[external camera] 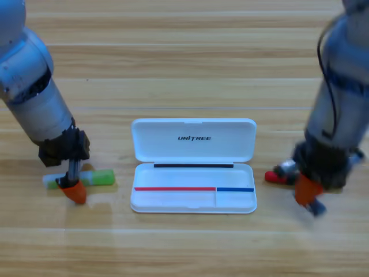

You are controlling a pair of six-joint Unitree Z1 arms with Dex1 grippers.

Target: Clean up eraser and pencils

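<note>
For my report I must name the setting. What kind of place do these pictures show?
Probably a robot test bench made up as a desk. On a wooden table lies an open white case. The left gripper is down at the green pencil; the right gripper is by the black pencil.

The translucent bright green pencil (pixel 95 178) lies flat and roughly level, directly beneath the left gripper (pixel 74 190), crossing under its orange jaws. The black pencil with red ends (pixel 278 176) lies just left of the right gripper (pixel 308 193), mostly hidden. The small dark grey-blue eraser block (pixel 316 208) sits just below that gripper.
</note>
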